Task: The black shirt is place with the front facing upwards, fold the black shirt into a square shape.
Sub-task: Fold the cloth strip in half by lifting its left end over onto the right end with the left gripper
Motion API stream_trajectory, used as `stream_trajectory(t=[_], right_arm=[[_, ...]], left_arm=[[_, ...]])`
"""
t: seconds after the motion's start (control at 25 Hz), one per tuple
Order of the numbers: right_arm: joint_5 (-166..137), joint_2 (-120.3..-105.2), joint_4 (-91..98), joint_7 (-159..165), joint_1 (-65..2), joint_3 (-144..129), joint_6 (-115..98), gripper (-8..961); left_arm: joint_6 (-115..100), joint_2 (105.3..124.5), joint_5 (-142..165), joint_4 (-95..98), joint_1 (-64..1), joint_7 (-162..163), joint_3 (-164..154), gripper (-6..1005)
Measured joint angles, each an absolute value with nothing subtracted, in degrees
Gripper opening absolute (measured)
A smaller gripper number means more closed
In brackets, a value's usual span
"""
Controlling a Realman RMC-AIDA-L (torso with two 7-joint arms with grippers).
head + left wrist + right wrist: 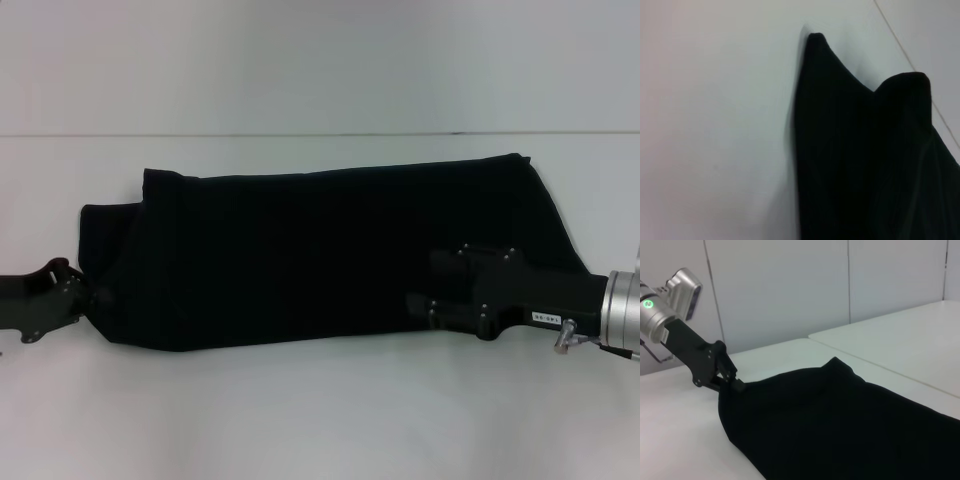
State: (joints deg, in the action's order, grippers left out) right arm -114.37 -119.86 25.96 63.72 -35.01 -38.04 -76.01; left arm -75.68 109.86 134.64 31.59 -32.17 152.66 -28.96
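You have the black shirt [300, 255] lying as a long left-to-right band on the white table [320, 420], the left gripper [92, 295] clamped on its left end and the right gripper [415, 305] over its right end, fingers I cannot tell.

A white table [320, 420] meets pale wall panels [790, 285].
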Motion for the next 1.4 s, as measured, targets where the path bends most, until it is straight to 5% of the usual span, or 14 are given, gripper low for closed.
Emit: stream_trajectory(t=[0.04, 0.56, 1.08, 1.4], right_arm=[[-114.38, -119.84, 25.96, 63.72, -35.01, -38.29, -75.82, 740], [-114.16, -119.61, 26.38, 63.93, -34.56, -42.76, -71.65, 741], [-113.99, -119.46, 26.46, 64.39, -33.43, -37.67, -72.28, 737], [-113.98, -119.41, 26.46, 64.48, -32.6, -35.5, -72.5, 738]], left_arm=[[-75.76, 109.86, 134.6, 31.61, -32.23, 152.45, -28.96, 46], [-75.83, 109.04, 132.25, 32.26, -32.91, 149.35, -28.82, 29], [-75.42, 102.07, 132.77, 33.01, -29.35, 149.31, -20.59, 29], [-76.46, 101.46, 132.48, 33.05, -29.9, 149.32, -19.86, 29]])
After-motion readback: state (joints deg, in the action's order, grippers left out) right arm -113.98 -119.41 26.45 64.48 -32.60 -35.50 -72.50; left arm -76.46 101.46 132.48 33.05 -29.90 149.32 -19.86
